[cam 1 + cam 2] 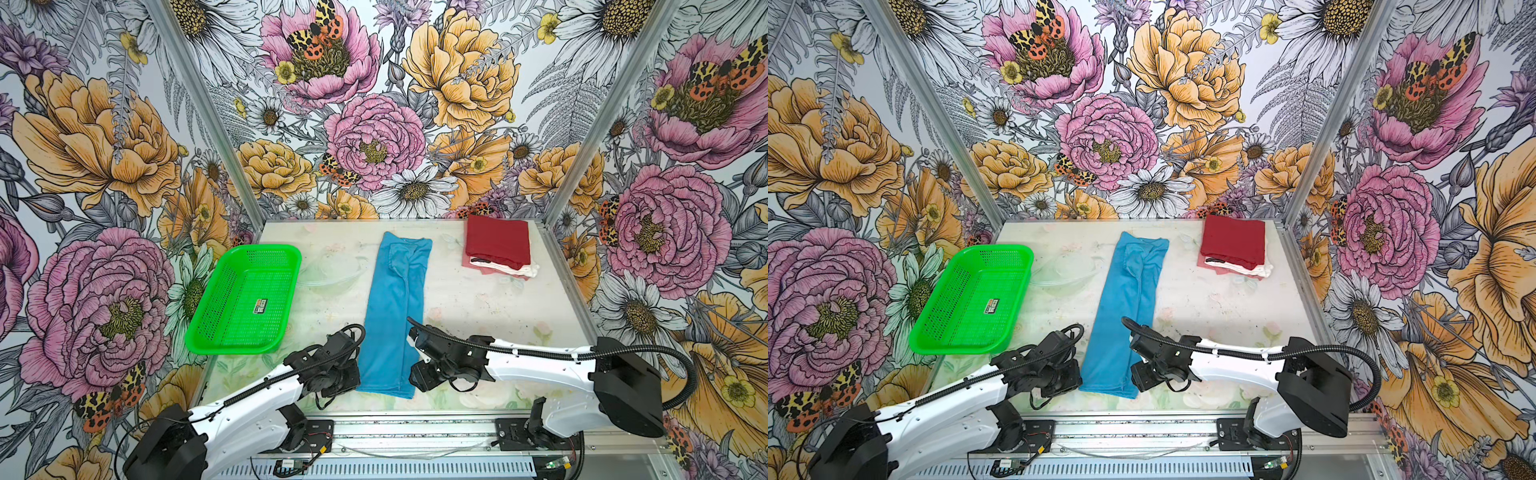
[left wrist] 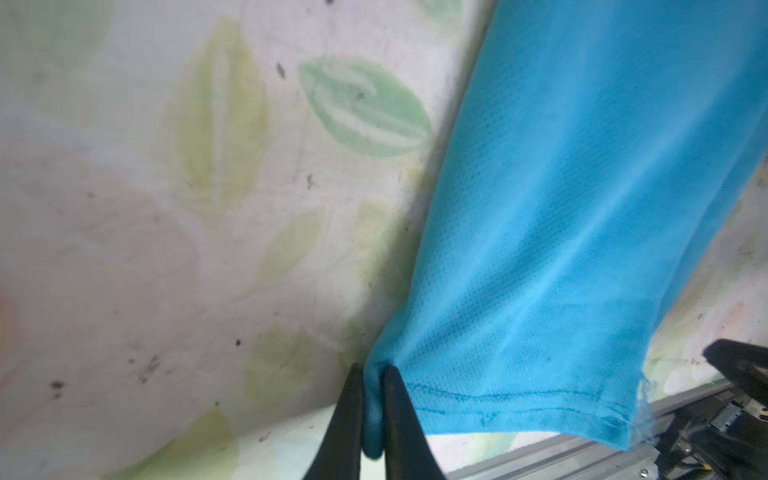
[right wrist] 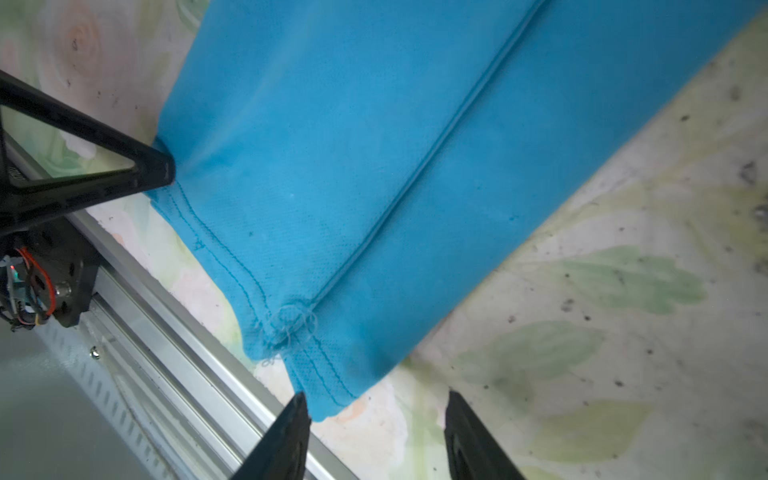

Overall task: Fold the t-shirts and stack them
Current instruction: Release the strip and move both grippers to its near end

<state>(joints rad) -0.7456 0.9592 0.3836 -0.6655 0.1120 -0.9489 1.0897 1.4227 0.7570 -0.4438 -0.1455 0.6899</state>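
Left gripper [image 1: 356,380] sits low on the table [image 1: 478,307] in both top views, right at the near left corner of the blue shirt [image 1: 395,299], and the right gripper [image 1: 415,380] sits at the near right corner. From up here I cannot tell how their fingers stand. The blue shirt lies flat in the middle of the table, folded into one long strip that runs from the front edge toward the back wall. At the back right, a dark red shirt [image 1: 496,239] is folded into a square on top of a white shirt [image 1: 528,271] and a pink shirt [image 1: 468,262]. A green basket [image 1: 257,248] stands on the left, apart from the blue shirt [image 1: 1125,299].

In the left wrist view, the left gripper [image 2: 371,370] has its two black fingers [image 2: 345,424] squeezed together on a bunched-up corner of the blue shirt [image 2: 582,208], next to the stitched hem.

In the right wrist view, the right gripper [image 3: 376,399] has its fingers [image 3: 291,436] apart. The corner of the blue shirt [image 3: 332,145] pokes in between them, close to one finger and away from the other. A fold line runs along the shirt, and loose threads hang at the hem. The left gripper [image 3: 166,168] touches the shirt's other corner. A metal rail [image 3: 174,332] runs along the table edge.
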